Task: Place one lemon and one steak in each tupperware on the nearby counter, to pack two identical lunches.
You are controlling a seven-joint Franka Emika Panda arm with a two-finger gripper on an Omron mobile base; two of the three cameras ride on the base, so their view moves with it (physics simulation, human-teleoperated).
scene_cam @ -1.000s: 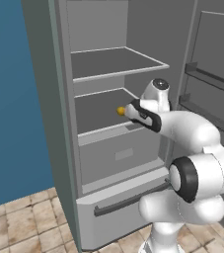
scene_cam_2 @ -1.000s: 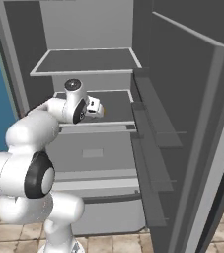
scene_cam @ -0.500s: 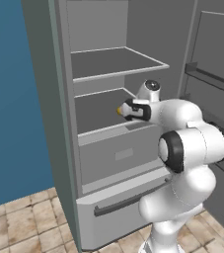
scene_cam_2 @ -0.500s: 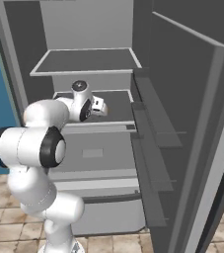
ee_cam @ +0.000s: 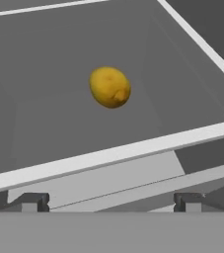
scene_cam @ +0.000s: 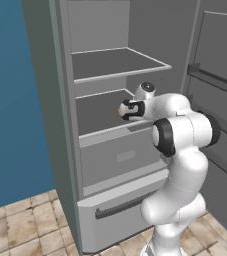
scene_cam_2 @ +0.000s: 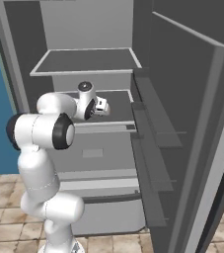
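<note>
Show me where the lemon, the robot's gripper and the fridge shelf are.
lemon (ee_cam: 110, 87), hand view, middle of its yellow skin.
gripper (ee_cam: 109, 201), hand view, midway between its fingertips.
fridge shelf (ee_cam: 108, 156), hand view, pale front edge.
</note>
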